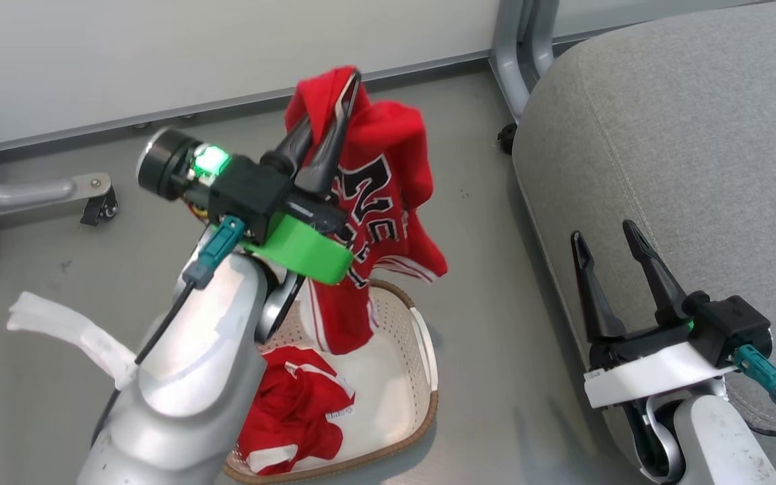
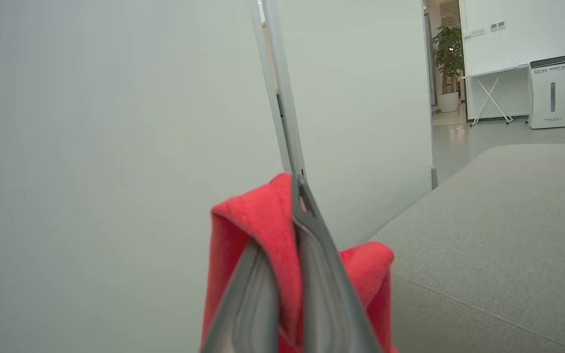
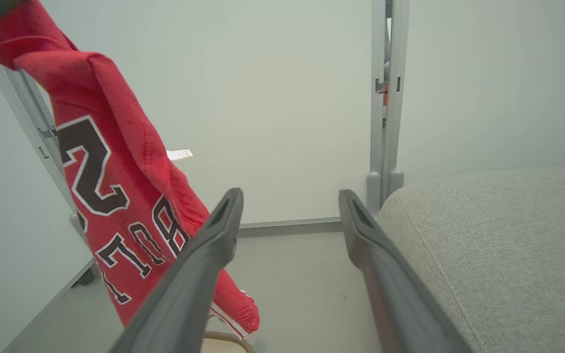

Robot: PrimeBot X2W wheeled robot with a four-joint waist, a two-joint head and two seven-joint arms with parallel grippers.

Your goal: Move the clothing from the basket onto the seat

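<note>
My left gripper [image 1: 351,81] is shut on a red jersey with black white-outlined numerals [image 1: 381,202], held up so it hangs over the cream basket [image 1: 422,350]. The left wrist view has red cloth [image 2: 272,230] pinched between the fingers [image 2: 317,264]. A second red garment with white trim [image 1: 294,411] lies crumpled in the basket. The grey seat [image 1: 684,148] is to the right. My right gripper [image 1: 603,232] stands open at the seat's near edge, nothing between its fingers [image 3: 204,255]; the right wrist view has the hanging jersey [image 3: 111,186] to its left and the seat [image 3: 498,235] to its right.
A pale partition wall [image 1: 192,54] runs along the back with a grey metal post [image 1: 516,47] by the seat's corner. A frame leg on a caster [image 1: 95,202] stands at the left. A white cloth strip [image 1: 71,330] sticks out from my left arm over the grey floor left of the basket.
</note>
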